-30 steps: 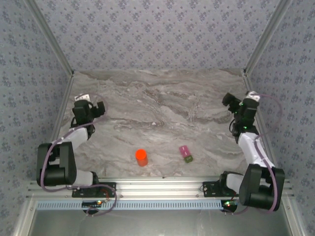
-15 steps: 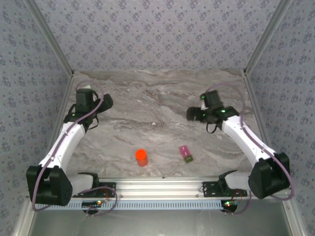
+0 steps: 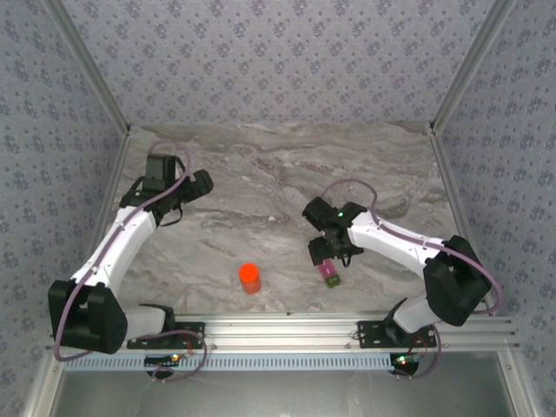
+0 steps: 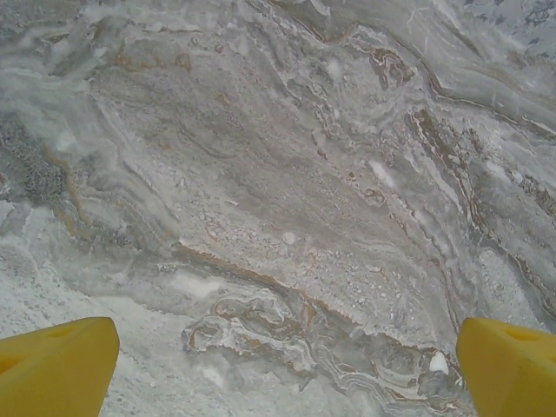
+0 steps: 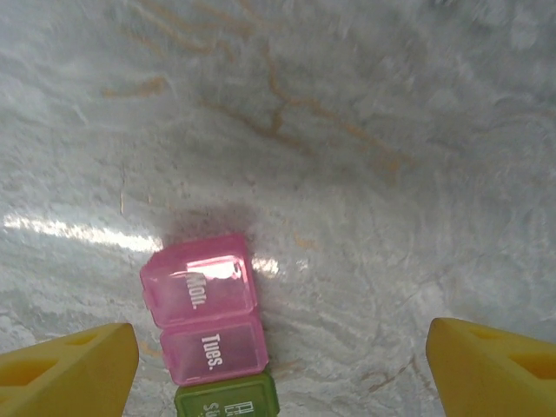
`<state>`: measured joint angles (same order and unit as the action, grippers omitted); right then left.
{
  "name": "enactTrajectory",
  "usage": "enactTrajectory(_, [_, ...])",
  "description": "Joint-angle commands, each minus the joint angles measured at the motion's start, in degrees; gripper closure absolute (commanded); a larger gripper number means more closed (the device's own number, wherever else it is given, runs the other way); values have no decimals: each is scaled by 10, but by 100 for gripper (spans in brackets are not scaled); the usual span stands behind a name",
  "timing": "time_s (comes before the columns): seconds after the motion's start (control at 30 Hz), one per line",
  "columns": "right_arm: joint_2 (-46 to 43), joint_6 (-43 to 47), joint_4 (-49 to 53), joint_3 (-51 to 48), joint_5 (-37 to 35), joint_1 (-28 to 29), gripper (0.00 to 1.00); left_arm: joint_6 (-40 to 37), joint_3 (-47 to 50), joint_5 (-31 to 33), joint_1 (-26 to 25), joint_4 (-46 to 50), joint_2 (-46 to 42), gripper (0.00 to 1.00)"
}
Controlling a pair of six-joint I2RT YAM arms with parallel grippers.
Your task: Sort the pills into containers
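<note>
Your right fingers (image 5: pixel 69 369) are spread wide just above the bench (image 5: pixel 391 130), pinching nothing. The containers (image 5: pixel 208 317) lie flat between them, closer to the finger on the left of the wrist view. Two pink compartments read Mon. and Tues., and a green one joins them. Your left fingers (image 4: pixel 56 369) are also spread, over veined bench. The orange-red bottle (image 3: pixel 250 278) stands upright nearby.
</note>
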<state>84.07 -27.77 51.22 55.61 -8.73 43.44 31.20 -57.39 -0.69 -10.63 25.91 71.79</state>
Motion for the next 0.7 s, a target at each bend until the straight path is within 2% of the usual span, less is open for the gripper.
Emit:
enactTrajectory(0.0, [3, -36, 8, -22, 21, 16, 12, 8, -12, -15, -2, 6, 3, 0])
enactTrajectory(0.57, [19, -46, -82, -96, 81, 25, 14, 17, -31, -26, -9, 3, 37, 0])
enactTrajectory(0.67, [29, -46, -87, -97, 90, 25, 18, 17, -33, -25, -10, 2, 41, 0])
